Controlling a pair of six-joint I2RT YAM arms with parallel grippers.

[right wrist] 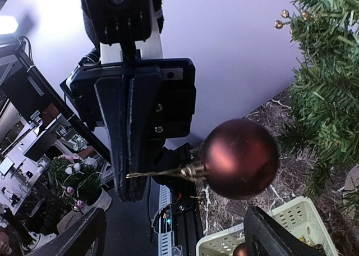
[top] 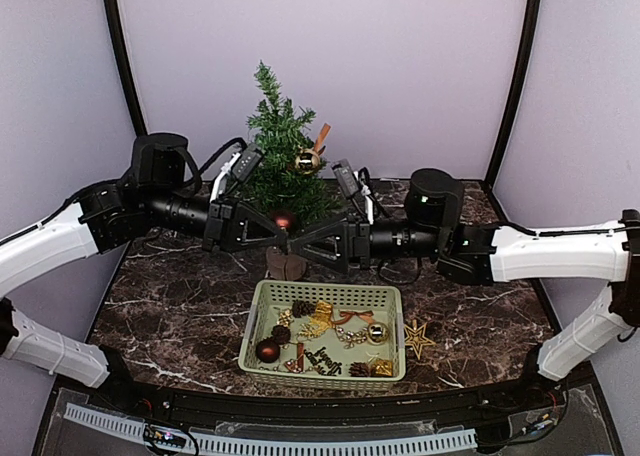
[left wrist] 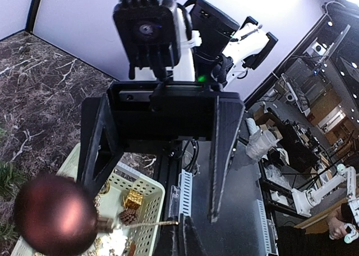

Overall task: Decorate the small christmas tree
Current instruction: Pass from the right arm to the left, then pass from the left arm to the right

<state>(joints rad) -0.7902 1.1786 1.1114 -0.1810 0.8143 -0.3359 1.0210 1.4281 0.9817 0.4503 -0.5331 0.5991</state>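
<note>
Left gripper [right wrist: 130, 176]: jaws pinched shut on gold loop [right wrist: 154, 173] of red bauble [right wrist: 240, 158]. Right gripper [top: 298, 241]: jaws wide, empty, facing it. Small christmas tree [top: 280, 146] on bench [top: 170, 306], just behind. Looks like hand-over: close your right on loop before left lets go.

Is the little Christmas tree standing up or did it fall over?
Standing up. The small christmas tree has its tip pointing straight up, with branches spreading on both sides.

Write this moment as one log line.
left fingers shut on bauble string | right fingers open, facing it | bauble near tree, not yet hung
</note>
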